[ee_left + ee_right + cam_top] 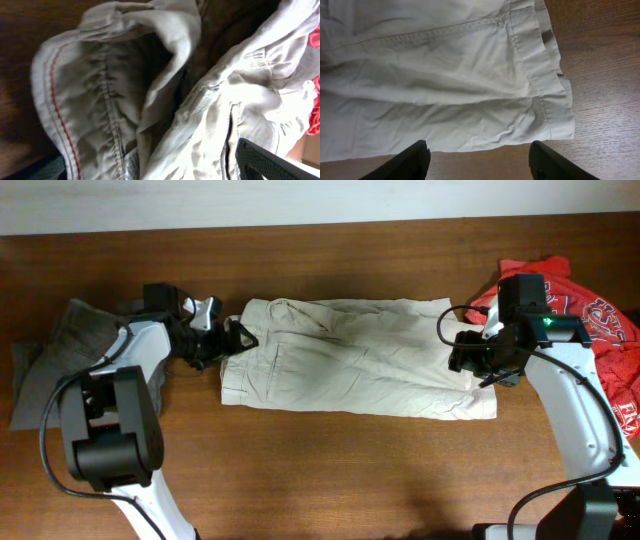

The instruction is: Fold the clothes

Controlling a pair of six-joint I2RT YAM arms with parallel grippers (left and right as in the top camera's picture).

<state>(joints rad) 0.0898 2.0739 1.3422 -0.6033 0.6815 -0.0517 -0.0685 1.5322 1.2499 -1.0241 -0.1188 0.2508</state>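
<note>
Right gripper [479, 146], jaws wide, at shorts [445, 85]

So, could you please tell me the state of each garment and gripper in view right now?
Beige shorts: spread flat across the table, waistband end on the left bunched up.
Left gripper: at the waistband; open.
Right gripper: open, empty, at the leg hems.
Grey shorts: folded, fairly flat, at the table's left end.
Red T-shirt: crumpled, unfolded, at the right end.
</note>
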